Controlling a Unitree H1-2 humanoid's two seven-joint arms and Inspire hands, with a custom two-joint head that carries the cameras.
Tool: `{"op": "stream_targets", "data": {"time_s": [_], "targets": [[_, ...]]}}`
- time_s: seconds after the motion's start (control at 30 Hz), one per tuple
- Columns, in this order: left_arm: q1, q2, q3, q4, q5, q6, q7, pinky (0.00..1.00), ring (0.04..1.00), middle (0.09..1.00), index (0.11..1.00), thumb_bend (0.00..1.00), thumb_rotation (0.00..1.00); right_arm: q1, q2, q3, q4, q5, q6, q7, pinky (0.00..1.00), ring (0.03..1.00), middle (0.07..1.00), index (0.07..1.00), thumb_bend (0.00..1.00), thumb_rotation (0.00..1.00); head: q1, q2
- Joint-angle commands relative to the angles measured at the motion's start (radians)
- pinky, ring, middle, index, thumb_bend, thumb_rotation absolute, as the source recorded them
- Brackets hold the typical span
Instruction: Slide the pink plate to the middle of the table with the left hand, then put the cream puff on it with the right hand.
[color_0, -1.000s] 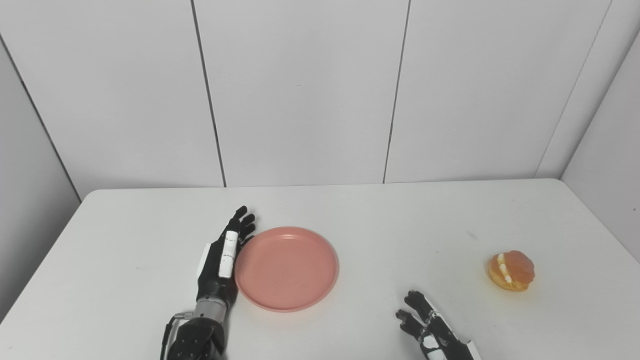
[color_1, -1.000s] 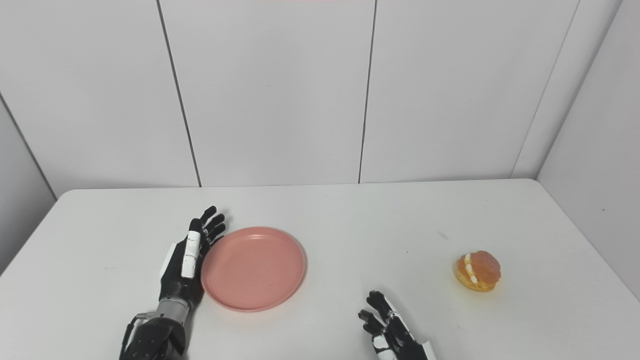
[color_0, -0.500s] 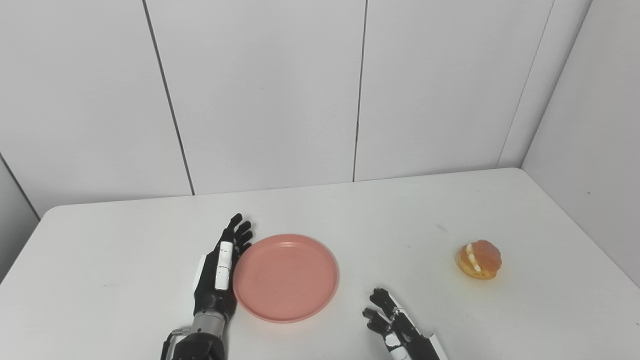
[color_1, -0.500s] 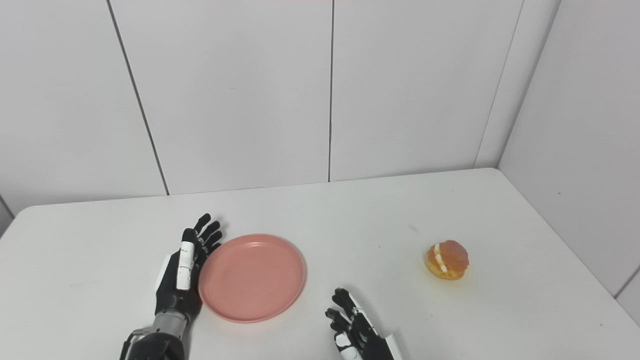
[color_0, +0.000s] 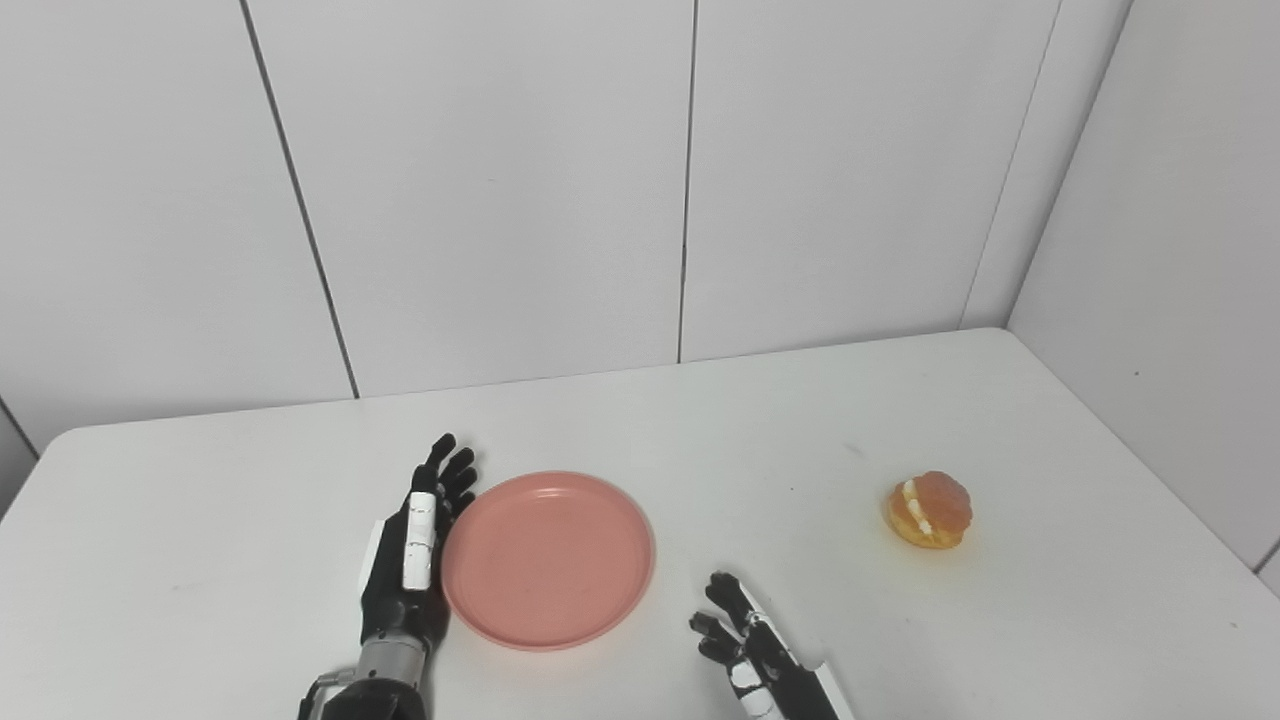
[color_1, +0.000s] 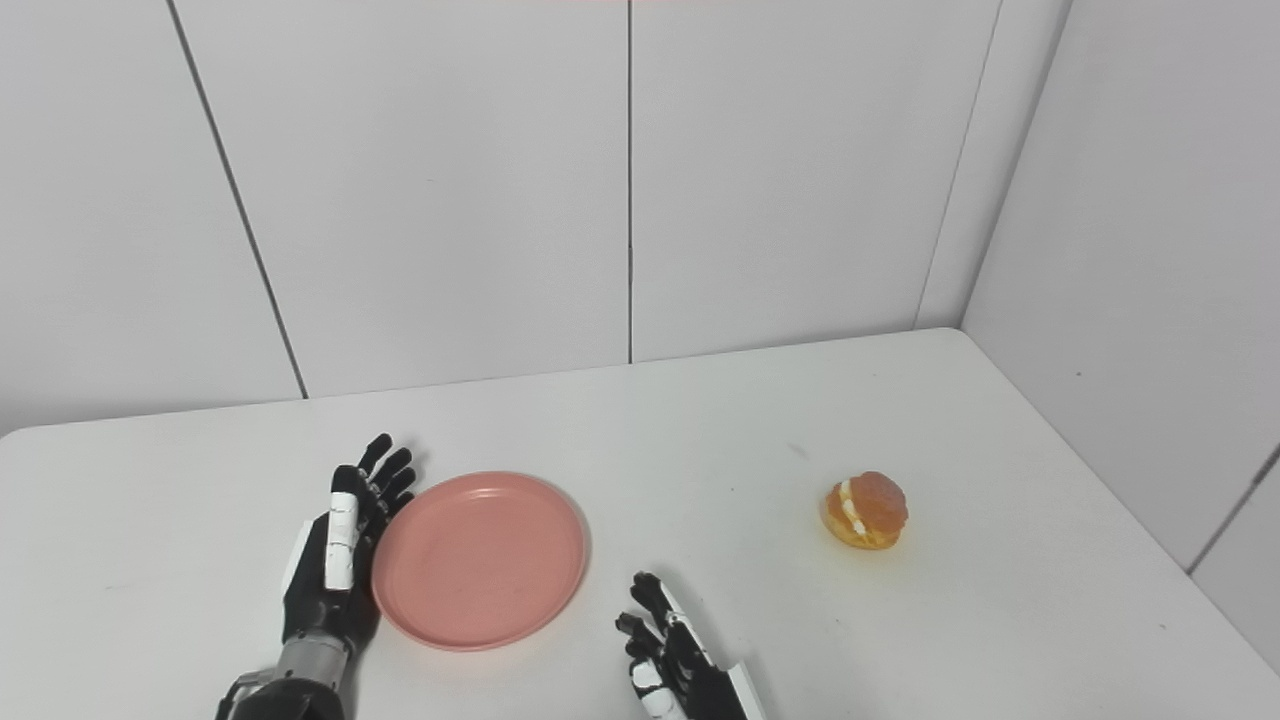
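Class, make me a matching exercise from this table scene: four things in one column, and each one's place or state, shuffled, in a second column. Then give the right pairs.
Things:
1. pink plate
2. cream puff
3. left hand
4. right hand

Places or states:
A. alone on the right part of the table, touched by nothing
B. open, edge-on against the plate's left rim
C. empty, lying flat between the two hands
D. open near the front edge, holding nothing, apart from plate and puff

Pairs: 1-C, 2-A, 3-B, 4-D
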Motion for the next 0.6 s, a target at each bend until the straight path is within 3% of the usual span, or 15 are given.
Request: {"op": "stream_targets", "data": {"time_s": [0.0, 0.17, 0.27, 0.37, 0.4, 0.57], "targets": [[0.044, 0.007, 0.008, 0.054, -0.012, 0.015, -0.014, 0.94, 0.93, 0.916, 0.895, 0.86, 0.94, 0.033, 0.027, 0.014, 0.038, -0.126, -0.016, -0.042, 0.85, 0.866, 0.899, 0.911, 0.76, 0.92, 0.001, 0.002], [0.043, 0.013, 0.012, 0.063, -0.015, 0.014, -0.019, 0.94, 0.927, 0.914, 0.894, 0.87, 0.94, 0.036, 0.02, 0.003, 0.012, -0.286, -0.063, -0.124, 0.86, 0.86, 0.866, 0.897, 0.8, 0.83, -0.002, 0.001], [0.041, 0.016, 0.016, 0.07, -0.02, 0.014, -0.021, 0.94, 0.925, 0.913, 0.89, 0.87, 0.94, 0.035, 0.018, -0.006, -0.028, -0.325, -0.06, -0.137, 0.84, 0.857, 0.868, 0.898, 0.82, 0.75, -0.002, 0.001], [0.038, 0.016, 0.02, 0.078, -0.029, 0.014, -0.029, 0.94, 0.929, 0.913, 0.893, 0.87, 0.93, 0.034, 0.018, -0.018, -0.091, -0.331, -0.019, -0.113, 0.81, 0.87, 0.897, 0.914, 0.85, 0.66, -0.021, -0.001], [0.037, 0.015, 0.021, 0.082, -0.03, 0.015, -0.029, 0.94, 0.927, 0.911, 0.891, 0.87, 0.93, 0.035, 0.018, -0.024, -0.124, -0.327, 0.007, -0.098, 0.81, 0.878, 0.915, 0.92, 0.86, 0.57, -0.024, 0.0], [0.029, 0.009, 0.023, 0.101, -0.033, 0.008, -0.033, 0.94, 0.926, 0.912, 0.896, 0.87, 0.93, 0.024, 0.014, -0.047, -0.221, -0.315, 0.092, -0.049, 0.83, 0.898, 0.941, 0.916, 0.88, 0.42, -0.026, -0.002]]}}
